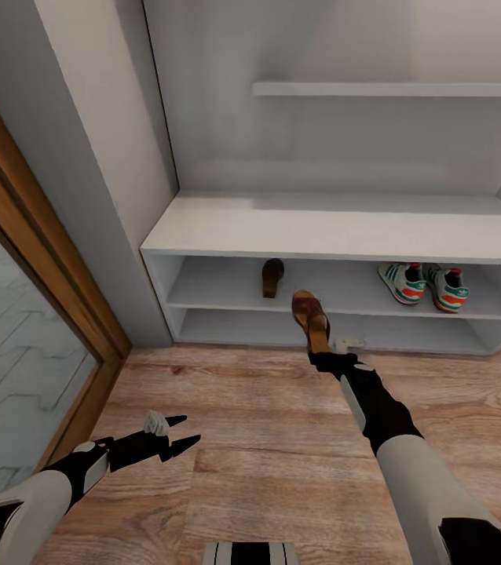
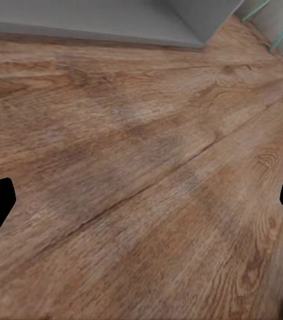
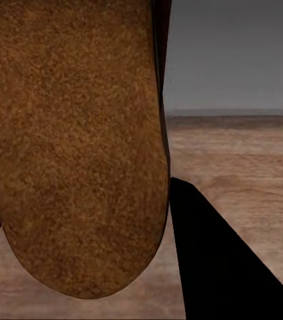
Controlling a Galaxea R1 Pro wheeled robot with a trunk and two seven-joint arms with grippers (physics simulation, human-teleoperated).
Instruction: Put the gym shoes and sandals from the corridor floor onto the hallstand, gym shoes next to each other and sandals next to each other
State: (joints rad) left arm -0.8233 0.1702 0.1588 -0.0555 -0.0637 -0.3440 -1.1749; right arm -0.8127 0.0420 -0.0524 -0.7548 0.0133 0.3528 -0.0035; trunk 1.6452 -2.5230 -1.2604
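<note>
Progress: we're seeing both gym shoes (image 1: 423, 284) sitting side by side on hallstand (image 1: 337, 227) middle shelf, one sandal (image 1: 272, 276) lying further left on same shelf. Right gripper (image 1: 323, 349) clamping second sandal (image 1: 310, 317) by heel, holding it at shelf front. Left gripper (image 1: 173, 439) hanging spread and empty over corridor floor (image 1: 282, 439). We're judging only this placement left, beside its mate

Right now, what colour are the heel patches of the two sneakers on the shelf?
Red-orange, on white sneakers; head view shows it best.
</note>
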